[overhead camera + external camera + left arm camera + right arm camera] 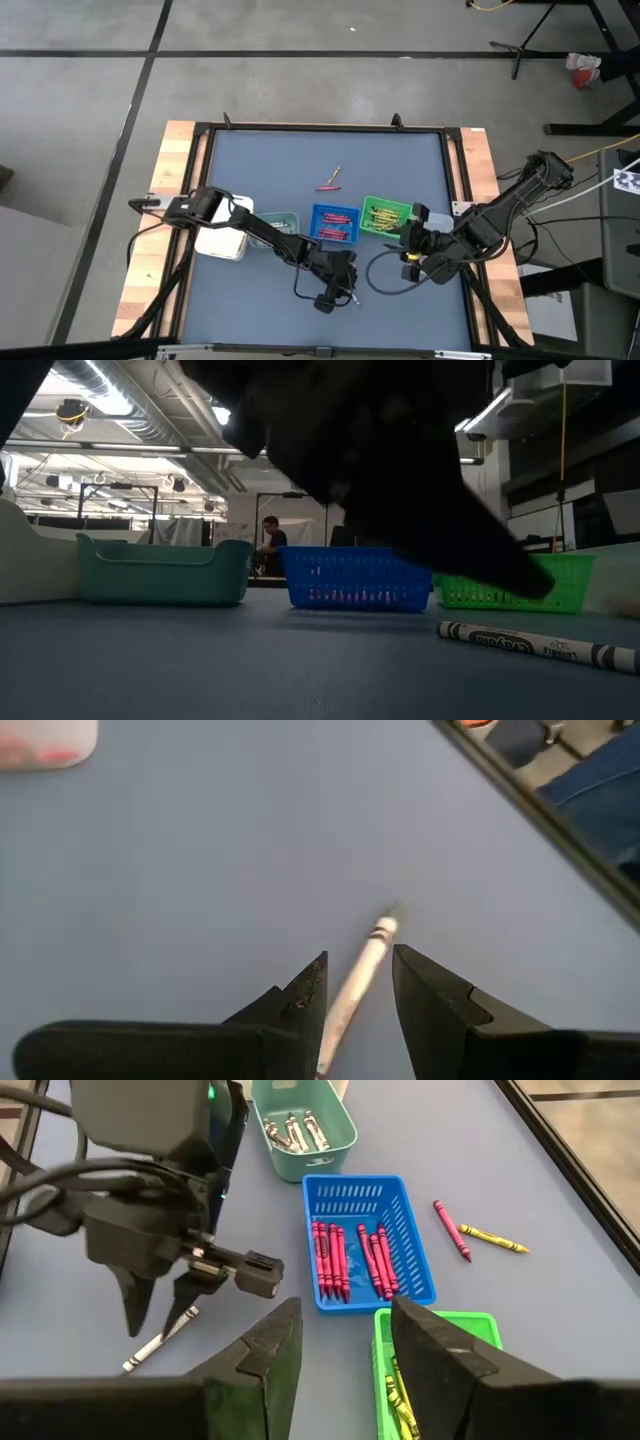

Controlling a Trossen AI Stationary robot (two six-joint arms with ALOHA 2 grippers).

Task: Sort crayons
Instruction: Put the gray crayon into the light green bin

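Here — grey crayon [358, 982] between left pincer [358, 982] tips

In the low view a dark arm [400, 470] fills the upper middle, hiding the top of the green tray [510, 592] and the room behind it, and the grey crayon [538, 644] lying on the worktop [200, 670] runs out of the picture at the right edge. From the left wrist camera the near end of that grey crayon is cut off at the frame's edge between the left end effector [358, 982] fingers, and a pale tray [45, 742] shows only as a blurred corner with reddish smudges inside. In the high view the contents of the teal tray [281, 222] are too small to tell, while the right wrist view cuts the green tray off, so only part of its yellow crayons [397, 1395] shows.
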